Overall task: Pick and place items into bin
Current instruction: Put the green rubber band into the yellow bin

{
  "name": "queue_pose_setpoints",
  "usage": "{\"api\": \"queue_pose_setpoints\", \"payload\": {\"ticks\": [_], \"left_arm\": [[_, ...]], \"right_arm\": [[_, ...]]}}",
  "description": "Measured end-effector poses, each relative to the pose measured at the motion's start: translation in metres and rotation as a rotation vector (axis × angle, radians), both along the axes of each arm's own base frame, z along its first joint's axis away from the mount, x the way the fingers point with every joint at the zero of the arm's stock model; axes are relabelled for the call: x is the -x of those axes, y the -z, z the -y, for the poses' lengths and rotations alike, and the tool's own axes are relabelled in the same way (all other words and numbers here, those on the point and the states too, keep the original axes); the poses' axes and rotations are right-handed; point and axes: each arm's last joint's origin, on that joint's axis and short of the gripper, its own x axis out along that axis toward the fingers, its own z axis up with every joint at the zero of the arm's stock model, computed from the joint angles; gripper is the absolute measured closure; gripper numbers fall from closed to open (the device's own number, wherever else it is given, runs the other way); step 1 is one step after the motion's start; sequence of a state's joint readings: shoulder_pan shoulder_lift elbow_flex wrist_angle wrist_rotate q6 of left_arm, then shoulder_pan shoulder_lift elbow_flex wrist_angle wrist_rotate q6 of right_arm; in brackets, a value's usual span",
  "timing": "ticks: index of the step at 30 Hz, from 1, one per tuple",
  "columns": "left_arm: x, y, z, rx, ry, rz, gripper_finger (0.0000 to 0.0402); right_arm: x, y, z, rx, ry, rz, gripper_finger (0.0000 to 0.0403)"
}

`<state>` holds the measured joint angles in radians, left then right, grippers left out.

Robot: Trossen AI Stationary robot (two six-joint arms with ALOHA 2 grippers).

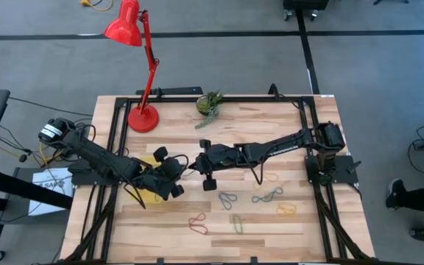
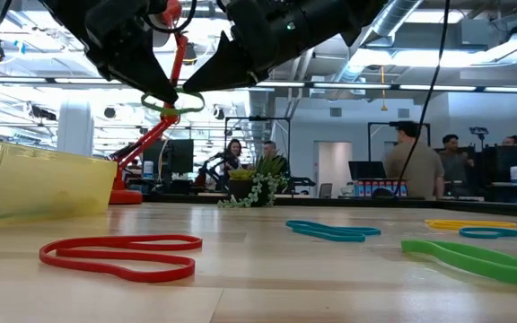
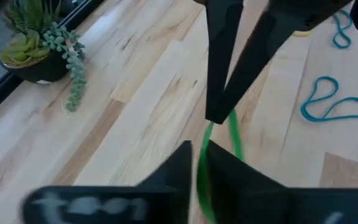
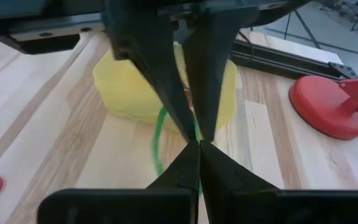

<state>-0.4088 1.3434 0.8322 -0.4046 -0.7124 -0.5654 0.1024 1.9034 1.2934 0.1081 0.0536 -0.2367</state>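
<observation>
A green rubber band (image 2: pixel 174 104) is held in the air between both grippers, above the table's middle left. My left gripper (image 1: pixel 175 171) comes in from the left and my right gripper (image 1: pixel 193 166) from the right. Their fingertips meet tip to tip, the right shut on the band, the left still closing on it. The translucent yellow bin (image 4: pixel 124 87) rests on the table just behind and below the left gripper, largely hidden by it in the high view (image 1: pixel 149 194). More bands lie flat on the wood: red (image 2: pixel 119 255), teal (image 2: pixel 332 231), green (image 2: pixel 478 258), yellow (image 1: pixel 285 210). My left gripper is closing on one side of the green band's loop (image 3: pixel 201 182) between its two fingers, slanting down from the table's left. The band is lifted clear of the table. My right gripper pinches the loop's other side (image 3: pixel 230 124) between its two fingers, slanting down from the table's right. A slack part of the band (image 4: pixel 157 140) hangs below the tips.
The red lamp's base (image 1: pixel 143 118) and a potted plant (image 1: pixel 209 104) stand near the far edge. Loose bands are scattered over the near right of the table. People stand in the room beyond the far edge.
</observation>
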Motion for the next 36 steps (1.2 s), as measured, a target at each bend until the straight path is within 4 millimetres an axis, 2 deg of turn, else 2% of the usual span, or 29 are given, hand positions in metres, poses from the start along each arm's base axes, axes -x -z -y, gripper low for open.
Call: {"api": "queue_pose_setpoints", "payload": {"ticks": [2,13,21,24,30,36], "left_arm": [[0.0,0.0,0.0,0.0,0.0,0.0,0.0394],[0.004,0.0,-0.002,-0.002,-0.025,-0.05,0.0401],[0.039,-0.022,-0.008,0.053,-0.222,-0.197,0.0401],[0.055,-0.026,-0.011,0.135,-0.26,-0.289,0.0401],[0.076,-0.021,-0.01,0.275,-0.365,-0.528,0.0401],[0.08,0.0,-0.006,0.314,-0.34,-0.564,0.0401]], "right_arm": [[0.0,0.001,0.0,0.001,0.0,-0.009,0.0395],[0.006,0.01,0.001,-0.016,0.05,-0.121,0.0324],[0.019,0.024,0.004,-0.001,0.133,-0.311,0.0316],[0.02,0.026,0.005,-0.012,0.146,-0.334,0.0316],[0.021,0.026,0.005,-0.016,0.149,-0.337,0.0316],[0.021,0.026,0.005,-0.016,0.15,-0.337,0.0316]]}}
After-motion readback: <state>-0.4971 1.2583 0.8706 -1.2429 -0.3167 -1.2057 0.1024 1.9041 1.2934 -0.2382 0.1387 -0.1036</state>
